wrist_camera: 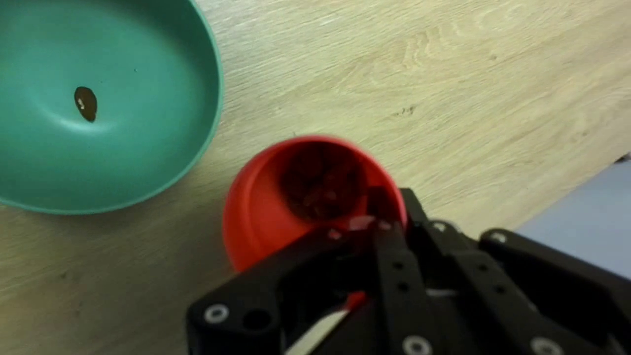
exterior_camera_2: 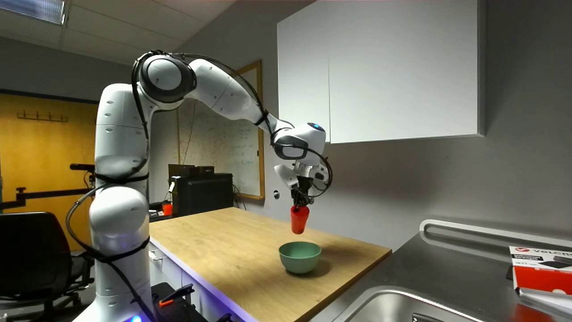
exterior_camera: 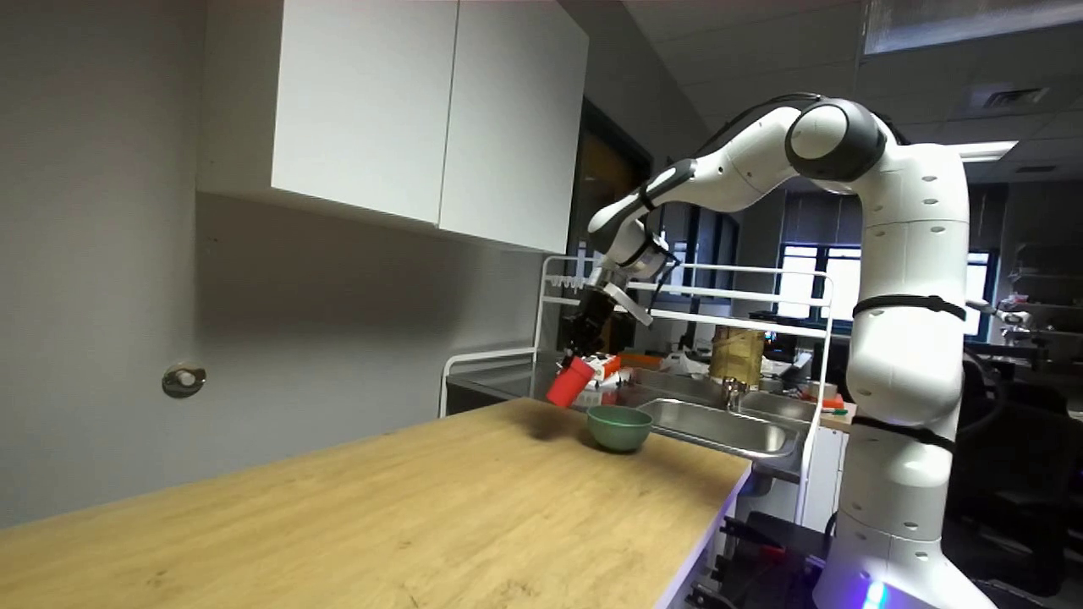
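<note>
My gripper (wrist_camera: 397, 203) is shut on the rim of a red cup (wrist_camera: 252, 209), with one finger inside the wall and one outside. Dark brown pieces (wrist_camera: 320, 185) lie at the bottom of the cup, dim and blurred. Both exterior views show the cup (exterior_camera: 570, 382) (exterior_camera_2: 299, 220) off the counter, clearly tilted in an exterior view. A green bowl (exterior_camera: 619, 430) (exterior_camera_2: 300, 259) stands upright on the wooden counter, below and to one side of the cup. Inside the bowl (wrist_camera: 153, 118) rests a single small brown piece (wrist_camera: 86, 103).
Beyond the end of the wooden counter (exterior_camera: 406, 499) is a metal sink (exterior_camera: 719, 425). A white rail frame (exterior_camera: 819, 406) rises around it. White wall cabinets (exterior_camera_2: 402, 71) hang above the counter. A red and white box (exterior_camera_2: 541, 278) lies on the dark worktop (exterior_camera_2: 456, 273).
</note>
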